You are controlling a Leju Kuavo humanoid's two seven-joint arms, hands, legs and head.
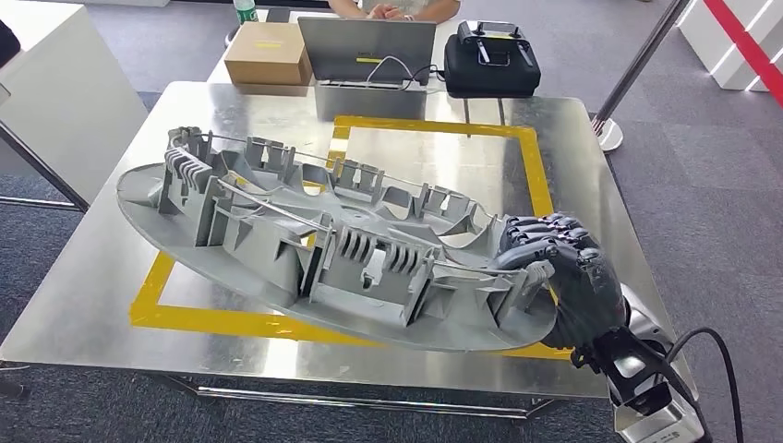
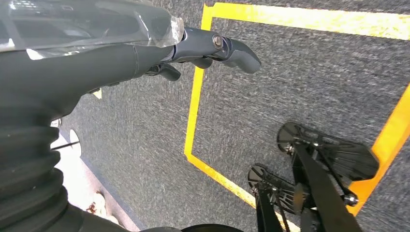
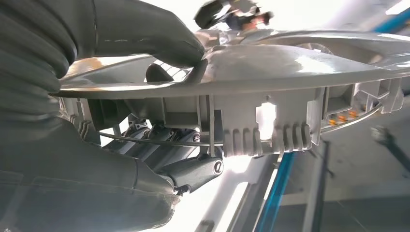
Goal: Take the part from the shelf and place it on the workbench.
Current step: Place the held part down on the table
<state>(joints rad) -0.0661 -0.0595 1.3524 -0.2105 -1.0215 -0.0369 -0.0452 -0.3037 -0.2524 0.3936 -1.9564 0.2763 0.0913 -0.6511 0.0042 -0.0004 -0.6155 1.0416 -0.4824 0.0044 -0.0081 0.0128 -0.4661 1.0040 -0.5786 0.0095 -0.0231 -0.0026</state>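
Right hand [image 1: 563,277] clamps near end of grey part [image 1: 323,249], thumb under rim, fingers over ribs. Part spans workbench [image 1: 83,305] above yellow tape; resting or hovering, unclear. Left hand [image 2: 212,48] hangs empty, fingers loosely apart.

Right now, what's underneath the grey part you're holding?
Beneath the grey ribbed part, held by the right hand, lie the metal workbench and its yellow tape rectangle. The part hides the surface and tape directly beneath it.
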